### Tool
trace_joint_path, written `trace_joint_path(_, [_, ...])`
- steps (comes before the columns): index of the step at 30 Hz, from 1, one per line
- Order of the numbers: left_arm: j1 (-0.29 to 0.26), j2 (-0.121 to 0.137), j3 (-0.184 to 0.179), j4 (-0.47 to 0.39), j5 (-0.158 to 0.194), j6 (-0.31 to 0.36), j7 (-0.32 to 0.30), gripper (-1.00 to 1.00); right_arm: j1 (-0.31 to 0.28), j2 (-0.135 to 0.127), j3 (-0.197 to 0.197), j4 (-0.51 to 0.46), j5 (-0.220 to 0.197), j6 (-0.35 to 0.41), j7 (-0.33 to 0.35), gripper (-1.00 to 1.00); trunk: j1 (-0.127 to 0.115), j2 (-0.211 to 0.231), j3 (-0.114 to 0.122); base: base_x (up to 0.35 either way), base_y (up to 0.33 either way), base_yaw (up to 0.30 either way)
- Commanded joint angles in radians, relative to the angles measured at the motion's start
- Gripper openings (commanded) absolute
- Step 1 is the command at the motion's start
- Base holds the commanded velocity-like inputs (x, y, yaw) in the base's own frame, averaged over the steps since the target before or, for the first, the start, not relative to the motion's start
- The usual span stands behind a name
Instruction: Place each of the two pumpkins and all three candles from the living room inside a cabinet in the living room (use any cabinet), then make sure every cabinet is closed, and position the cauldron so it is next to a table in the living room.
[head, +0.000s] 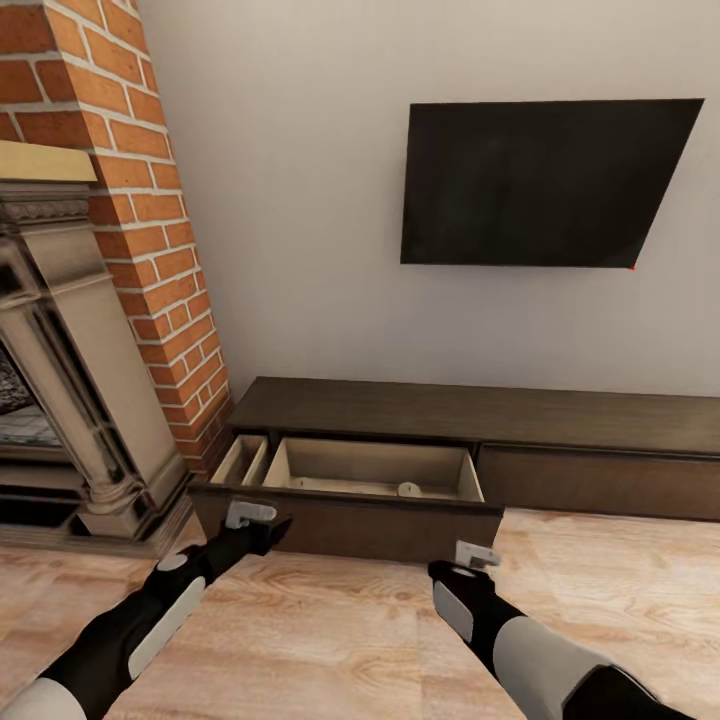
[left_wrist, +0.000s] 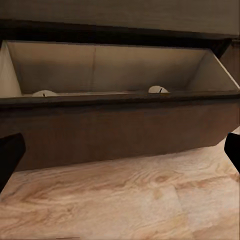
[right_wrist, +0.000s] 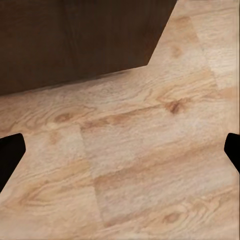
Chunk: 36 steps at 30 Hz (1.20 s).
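The long dark brown wooden cabinet (head: 480, 420) has its wide drawer (head: 350, 500) pulled out, with two pale round candles (left_wrist: 158, 89) inside. Both grippers, left (head: 250, 515) and right (head: 476, 553), have jaws apart and empty. I'd push the drawer front squarely with both.
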<state>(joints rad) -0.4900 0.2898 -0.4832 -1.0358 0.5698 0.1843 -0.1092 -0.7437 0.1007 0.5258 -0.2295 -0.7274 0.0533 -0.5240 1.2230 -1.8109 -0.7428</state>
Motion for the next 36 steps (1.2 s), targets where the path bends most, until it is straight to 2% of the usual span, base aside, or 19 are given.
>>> trace_joint_path(1, [0.002, -0.015, -0.002, 0.055, -0.005, -0.045, 0.000, 1.00, 0.011, 0.000, 0.018, -0.001, 0.000, -0.025, -0.007, 1.00, 0.000, 0.000, -0.001, 0.000, 0.000, 0.000])
trace_joint_path(2, [0.006, -0.050, -0.001, 0.172, -0.029, -0.139, 0.001, 1.00, 0.037, 0.000, 0.033, -0.001, 0.007, -0.097, -0.007, 1.00, 0.000, 0.000, -0.001, 0.000, 0.000, 0.000])
trace_joint_path(4, [0.009, -0.082, -0.001, 0.268, -0.045, -0.215, 0.001, 1.00, 0.063, 0.000, 0.043, 0.000, 0.015, -0.162, -0.007, 1.00, 0.000, 0.000, -0.001, 0.000, 0.000, 0.000])
trace_joint_path(7, [0.012, -0.121, 0.000, 0.375, -0.058, -0.293, 0.003, 1.00, 0.096, 0.000, 0.051, 0.000, 0.040, -0.231, -0.007, 1.00, 0.000, 0.000, -0.001, 0.000, 0.000, 0.000])
trace_joint_path(8, [0.013, -0.139, 0.000, 0.426, -0.063, -0.326, 0.005, 1.00, 0.110, 0.001, 0.055, 0.001, 0.069, -0.261, -0.007, 1.00, 0.000, 0.000, -0.001, 0.000, 0.000, 0.000])
trace_joint_path(10, [0.013, -0.151, 0.000, 0.459, -0.067, -0.352, 0.008, 1.00, 0.121, 0.003, 0.057, 0.001, 0.103, -0.288, -0.007, 1.00, 0.000, 0.000, -0.001, 0.000, 0.000, 0.000])
trace_joint_path(18, [0.014, -0.170, -0.002, 0.521, -0.072, -0.438, 0.072, 1.00, 0.161, 0.027, 0.071, 0.000, 0.202, -0.435, -0.010, 1.00, 0.000, 0.000, -0.001, 0.000, 0.000, 0.000])
trace_joint_path(19, [0.014, -0.171, -0.003, 0.525, -0.072, -0.455, 0.083, 1.00, 0.174, 0.036, 0.079, -0.005, 0.236, -0.467, -0.016, 1.00, 0.000, 0.000, -0.001, 0.000, 0.000, 0.000])
trace_joint_path(23, [0.014, -0.172, -0.006, 0.531, -0.074, -0.479, 0.094, 1.00, 0.191, 0.047, 0.090, -0.011, 0.309, -0.511, -0.034, 1.00, 0.000, 0.000, -0.001, 0.000, 0.000, 0.000])
trace_joint_path(25, [0.014, -0.173, -0.016, 0.533, -0.074, -0.484, 0.094, 1.00, 0.195, 0.049, 0.093, -0.010, 0.329, -0.519, -0.040, 1.00, 0.000, 0.000, -0.001, 0.000, 0.000, 0.000])
trace_joint_path(30, [0.014, -0.176, -0.026, 0.536, -0.077, -0.486, 0.093, 1.00, 0.198, 0.051, 0.095, -0.011, 0.343, -0.522, -0.036, 1.00, 0.000, 0.000, -0.001, 0.000, 0.000, 0.000])
trace_joint_path(33, [0.014, -0.187, -0.041, 0.539, -0.079, -0.484, 0.092, 1.00, 0.196, 0.046, 0.092, -0.009, 0.343, -0.522, -0.023, 1.00, 0.000, 0.000, -0.001, 0.000, 0.000, 0.000])
trace_joint_path(36, [0.014, -0.194, -0.054, 0.540, -0.079, -0.483, 0.090, 1.00, 0.190, 0.044, 0.088, -0.005, 0.339, -0.520, 0.019, 1.00, 0.000, 0.000, -0.001, 0.000, 0.000, 0.000])
